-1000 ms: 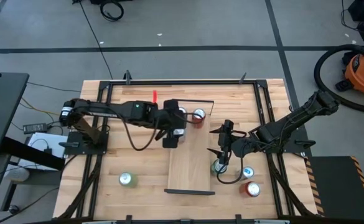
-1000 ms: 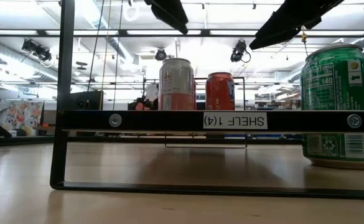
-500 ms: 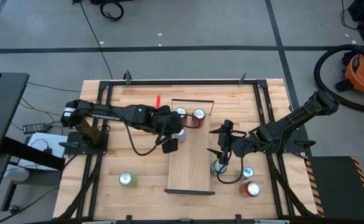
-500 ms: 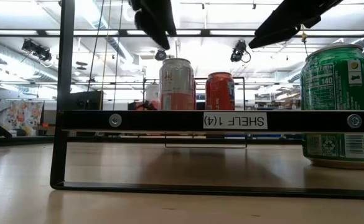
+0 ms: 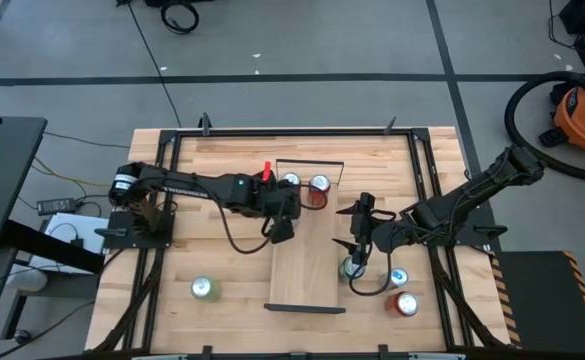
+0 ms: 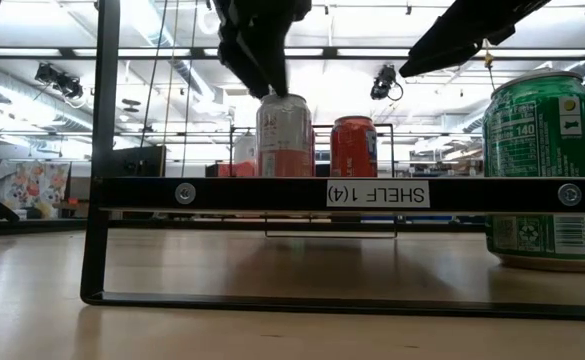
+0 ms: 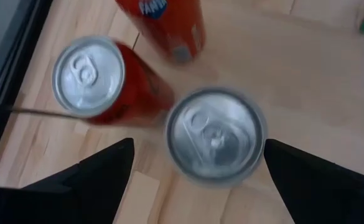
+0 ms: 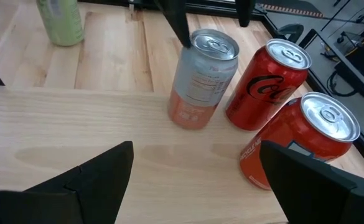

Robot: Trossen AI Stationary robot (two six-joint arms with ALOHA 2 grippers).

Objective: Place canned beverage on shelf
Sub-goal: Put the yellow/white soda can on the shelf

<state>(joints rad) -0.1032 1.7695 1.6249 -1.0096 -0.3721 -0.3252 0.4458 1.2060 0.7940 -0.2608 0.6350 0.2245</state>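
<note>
The shelf (image 5: 307, 270) is a light-wood plank with black rails at both ends. A silver-and-orange can (image 6: 285, 138) stands upright on it, and two red cans (image 8: 266, 84) (image 8: 300, 140) stand just beyond, at the far end. My left gripper (image 7: 197, 143) is open and points steeply down over the silver can's top (image 7: 214, 135). One finger is on either side, just above the rim, touching nothing. In the high view this gripper (image 5: 282, 222) hides the can. My right gripper (image 5: 356, 250) waits open over the shelf's right edge, above a green can (image 5: 353, 267).
A green can (image 5: 204, 289) stands on the table left of the shelf. A pale can (image 5: 399, 277) and a red can (image 5: 405, 304) stand to its right. Black frame bars (image 5: 162, 250) run along the table's sides. The near half of the plank (image 8: 107, 162) is bare.
My left gripper has come down from above onto the silver can's top and has rolled about its own axis, staying open. The cans and my right arm have kept still.
</note>
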